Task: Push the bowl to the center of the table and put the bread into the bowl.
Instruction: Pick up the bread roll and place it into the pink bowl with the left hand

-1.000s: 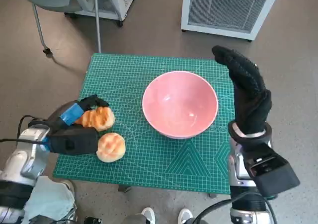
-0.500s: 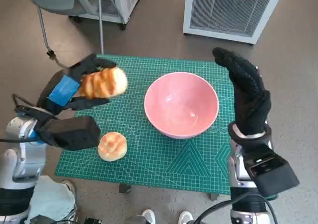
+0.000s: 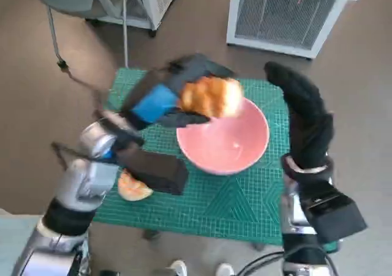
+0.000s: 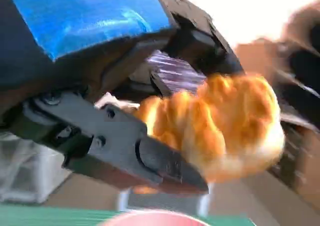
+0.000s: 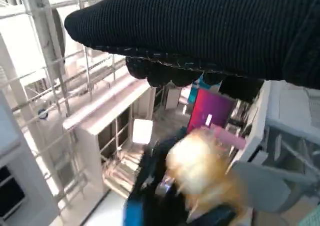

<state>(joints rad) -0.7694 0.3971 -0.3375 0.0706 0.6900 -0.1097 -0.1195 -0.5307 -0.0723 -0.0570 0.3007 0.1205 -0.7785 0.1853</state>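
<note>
The right hand (image 3: 306, 120) stood up at the right side of the green mat (image 3: 239, 196), next to the bowl. Its glove fingers were straight and it held nothing.

A second bread roll (image 3: 130, 187) lay on the mat near the front left edge. The left arm hid part of it.

The pink bowl (image 3: 229, 147) sat on the mat, about in the middle and a bit to the right. The inside that showed had nothing in it.

The left hand (image 3: 162, 98) was up in the air over the far left side of the bowl. Its black fingers (image 4: 150, 158) were wrapped round the bread (image 3: 211, 96) and held it tight. The bread was above the bowl's far rim and did not touch the bowl. Its long side ran left to right across the head view, with the free end pointing at the right hand. It was blurry.

Past the table stood a white box with a grille (image 3: 288, 13) and a chair leg (image 3: 52, 34) on the floor.
</note>
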